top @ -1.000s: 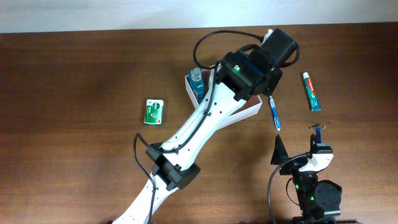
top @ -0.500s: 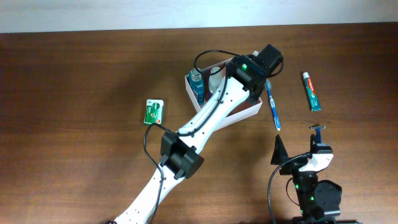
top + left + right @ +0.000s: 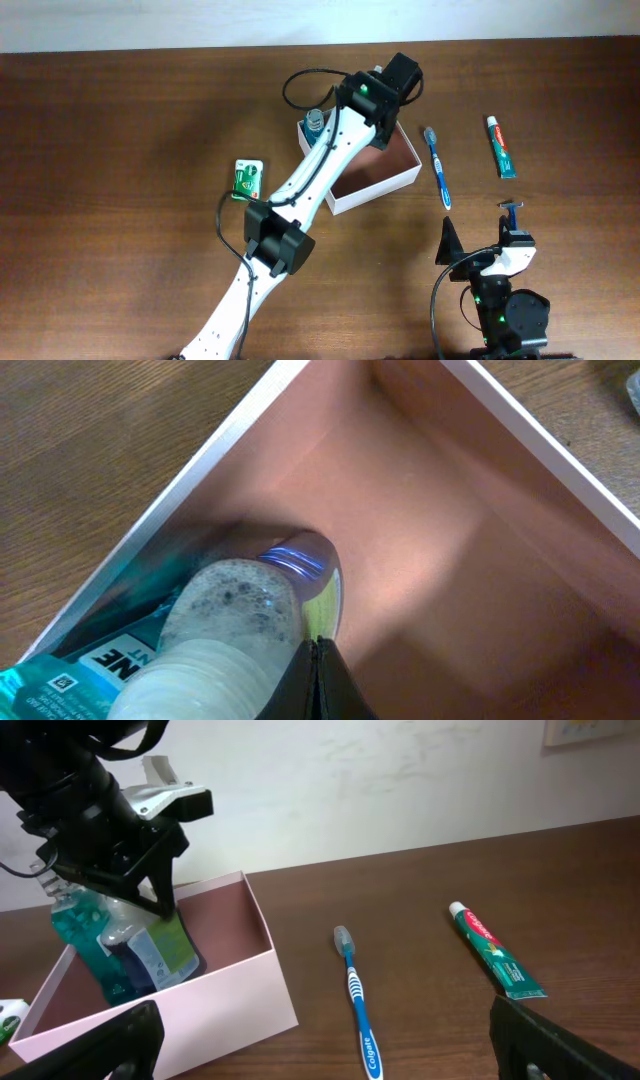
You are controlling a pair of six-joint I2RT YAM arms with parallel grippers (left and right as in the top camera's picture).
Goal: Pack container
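Note:
The container (image 3: 385, 165) is a white-walled box with a reddish-brown inside, at the table's middle; it also shows in the right wrist view (image 3: 200, 995) and the left wrist view (image 3: 450, 560). A teal mouthwash bottle (image 3: 315, 125) and a clear bottle with a green label (image 3: 160, 945) stand in its back left corner. My left gripper (image 3: 318, 660) is shut, its tips against the clear bottle (image 3: 240, 600) inside the box. My right gripper (image 3: 330, 1060) is open and empty, well above the table near the front edge.
A blue toothbrush (image 3: 437, 165) lies right of the container, a toothpaste tube (image 3: 500, 145) further right. A razor (image 3: 511, 210) lies by the right arm. A green packet (image 3: 247, 178) lies left of the box. The left arm (image 3: 310, 190) crosses the container's left side.
The left wrist has swung left, from above the container's right side near the toothbrush to its back left corner. The box's inside now shows. The right arm has not moved.

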